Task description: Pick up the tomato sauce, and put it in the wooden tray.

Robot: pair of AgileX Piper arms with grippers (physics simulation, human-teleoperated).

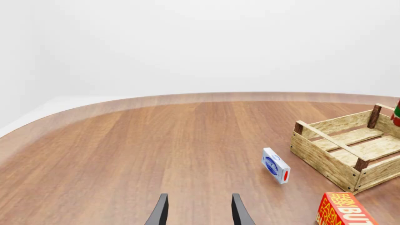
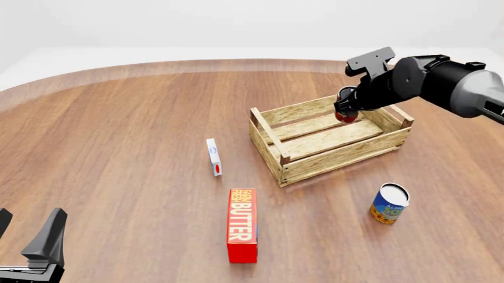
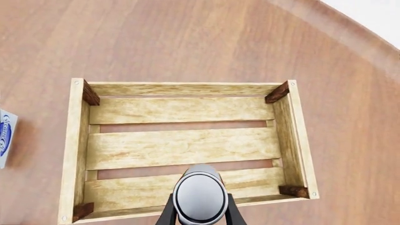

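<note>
From my station the only word I can read clearly is "BUTTER", in yellow capitals on the red butter box (image 2: 242,224), running lengthwise along its upper face. In my left wrist view the same box (image 1: 344,209) shows "BUT" before the frame cuts it off; it sits off to one side of my left gripper's fingers (image 1: 239,210), somewhat beyond their tips. Smaller yellow lettering fills the box's far end, but I cannot make it out. The small white box (image 2: 213,157) carries a blue oval logo and a red mark, illegible. The blue-and-yellow can (image 2: 389,204) has label print too small to read.
</note>
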